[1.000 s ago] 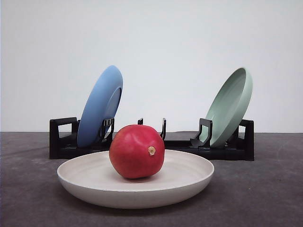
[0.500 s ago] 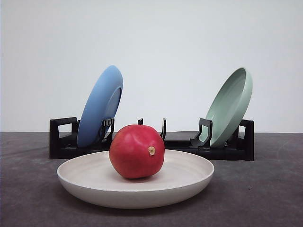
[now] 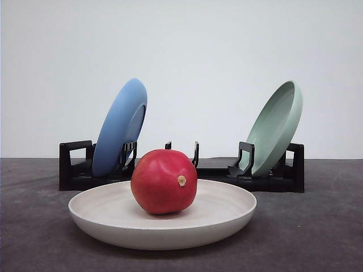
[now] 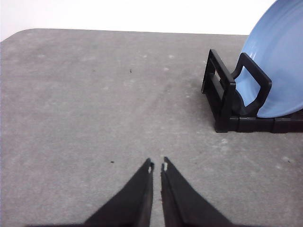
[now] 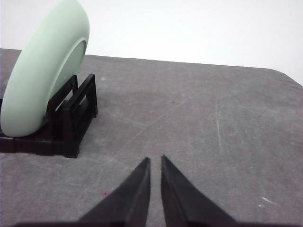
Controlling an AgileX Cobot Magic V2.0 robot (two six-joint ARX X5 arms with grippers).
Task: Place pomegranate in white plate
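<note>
Cream plate: matte off-white, the white plate (image 3: 113, 218) lay nearest me, wide and shallow with a raised rim, flat on the table.
Fruit: the pomegranate (image 3: 164, 181) sat near the plate's middle, glossy red and round, its small tan nub turned toward me and a little right.
Progress: I judged the placing done; the fruit rested in the right plate with nothing touching it, and I saw nothing left except keeping both arms clear.
Left gripper: from the wrist camera I read the left gripper (image 4: 157, 166) as all but closed, a thin slit between its black tapered fingers, holding nothing, above bare table near the left end of the rack.
Right gripper: the right gripper (image 5: 155, 160) looked the same, nearly closed and empty, off the rack's right end.
Table: grey, mottled, lightly scuffed table (image 3: 317, 238).
Rack: a black slotted rack (image 3: 187, 177) ran across behind the plate.
Blue plate: smooth blue plate (image 3: 120, 127) standing on edge at far left.
Green plate: pale green plate (image 3: 276, 127) leaning at far right.
</note>
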